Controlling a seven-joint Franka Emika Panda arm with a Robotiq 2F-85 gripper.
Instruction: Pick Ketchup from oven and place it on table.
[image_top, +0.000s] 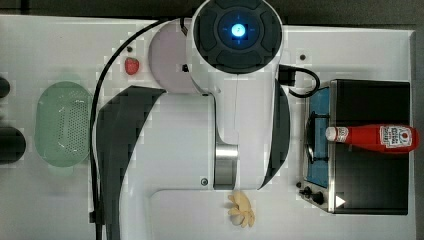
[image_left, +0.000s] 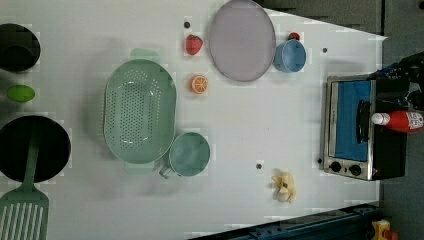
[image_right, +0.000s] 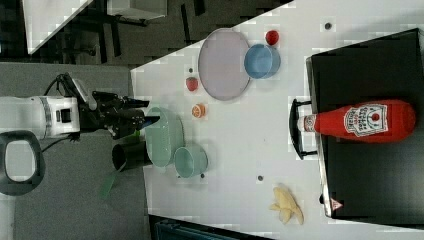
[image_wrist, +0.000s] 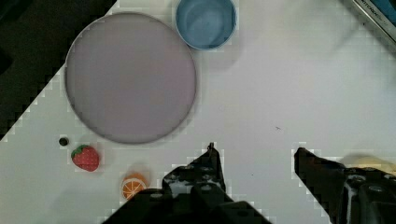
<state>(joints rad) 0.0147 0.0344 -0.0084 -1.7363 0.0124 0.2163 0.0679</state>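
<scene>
In the top view, the ketchup (image_top: 372, 138) lies on the oven (image_top: 370, 145) (cap over the door) at the top view's right. In the wrist view, the gripper (image_wrist: 254, 161) hangs spread and empty above the table (image_wrist: 280, 93).

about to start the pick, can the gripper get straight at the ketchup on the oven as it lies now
Probably yes: the ketchup lies on its side on the oven top with nothing over it, and the gripper is open and empty above the table.

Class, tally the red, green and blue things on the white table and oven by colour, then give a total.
Red: 3, ketchup bottle, strawberry, small red ball
Green: 4, perforated colander, mug, lime, slotted spatula
Blue: 1, cup
Total: 8
</scene>
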